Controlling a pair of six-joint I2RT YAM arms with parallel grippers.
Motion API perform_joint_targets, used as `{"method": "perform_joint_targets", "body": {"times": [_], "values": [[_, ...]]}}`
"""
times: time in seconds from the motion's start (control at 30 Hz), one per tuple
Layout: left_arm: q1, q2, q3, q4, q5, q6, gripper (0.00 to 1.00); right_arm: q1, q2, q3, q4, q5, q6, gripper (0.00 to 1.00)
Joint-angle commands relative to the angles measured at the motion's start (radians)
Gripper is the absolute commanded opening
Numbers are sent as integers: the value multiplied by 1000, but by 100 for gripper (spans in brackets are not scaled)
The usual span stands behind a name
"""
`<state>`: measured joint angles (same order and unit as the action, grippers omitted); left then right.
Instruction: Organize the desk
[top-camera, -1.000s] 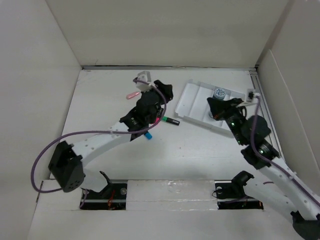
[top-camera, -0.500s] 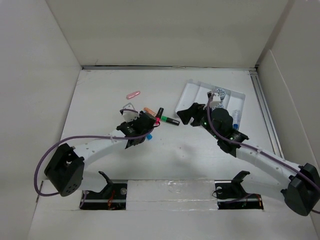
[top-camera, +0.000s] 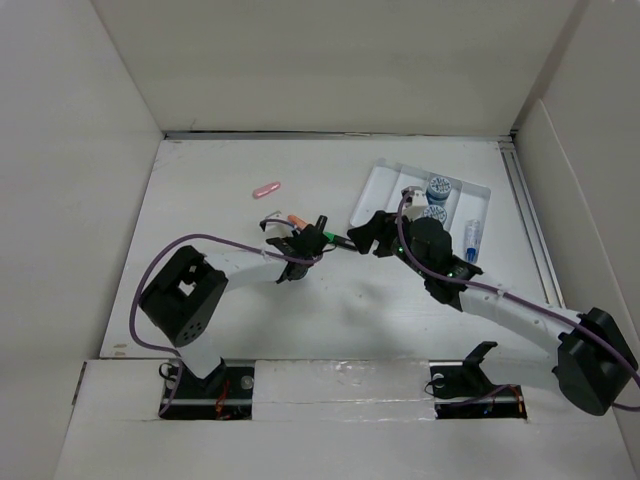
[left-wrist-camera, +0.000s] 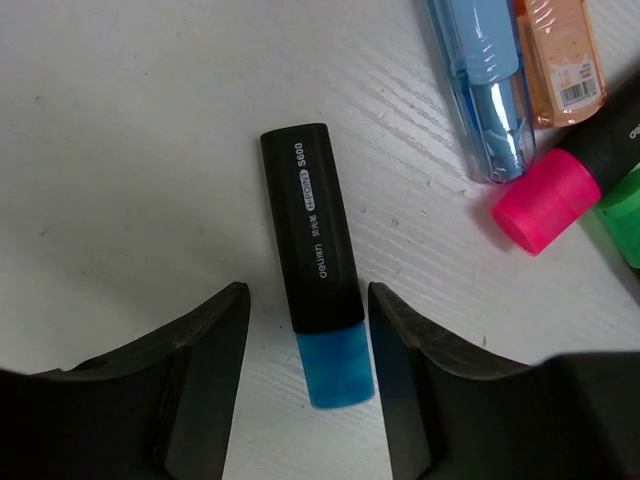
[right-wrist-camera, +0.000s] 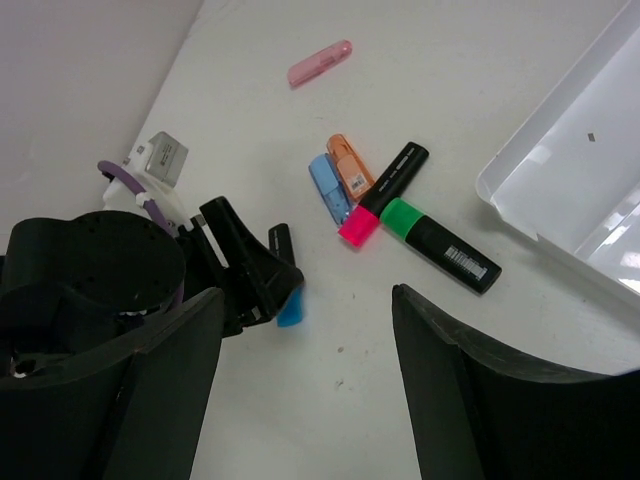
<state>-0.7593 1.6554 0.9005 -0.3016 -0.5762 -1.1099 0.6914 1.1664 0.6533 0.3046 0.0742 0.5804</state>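
Note:
The desk is a white tabletop with walls. A black highlighter with a blue cap lies flat on it, between the open jaws of my left gripper, with a gap on each side. The left gripper is low over the desk. Next to it lie a pink-capped highlighter, a green-capped one, a clear blue piece and an orange piece. My right gripper is open and empty, above the desk just right of these markers.
A white compartment tray stands at the back right, holding two blue-and-white round items and a blue-tipped tube. A small pink item lies alone at the back left. White walls close in the left, back and right.
My left gripper has drawn back and come down around the blue-capped highlighter. My right arm has swung left from the tray towards the markers.

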Motion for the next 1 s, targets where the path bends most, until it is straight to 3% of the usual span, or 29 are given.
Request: {"method": "perform_joint_targets", "body": {"times": [0.0, 0.03, 0.07, 0.2, 0.4, 0.6, 0.77, 0.8, 0.9, 0.97], "values": [[23, 18, 26, -8, -1, -13, 45, 10, 1, 2, 70, 2, -4, 73], [23, 21, 23, -7, -5, -13, 44, 10, 6, 5, 67, 3, -4, 73], [34, 24, 15, -1, 2, -10, 36, 10, 7, 6, 64, 4, -5, 73], [43, 33, 17, -10, -7, -1, 30, 10, 9, 6, 62, 36, -10, 73], [43, 41, 40, -80, -27, 10, 0, 10, -13, -1, 53, 58, -11, 72], [-6, -117, 139, -90, -105, 109, 0, 10, -33, -15, 54, 117, -13, 72], [-15, -172, 257, 73, -1, 309, 2, 10, -103, -58, 65, 223, -10, 66], [-15, -154, 309, 116, 45, 353, 2, 10, -120, -73, 73, 245, -2, 56], [-15, -51, 459, 133, 126, 419, 2, 10, -186, -130, 103, 331, 18, 10], [-15, 50, 543, 130, 176, 452, 2, 10, -223, -161, 113, 405, 33, 0]]}}
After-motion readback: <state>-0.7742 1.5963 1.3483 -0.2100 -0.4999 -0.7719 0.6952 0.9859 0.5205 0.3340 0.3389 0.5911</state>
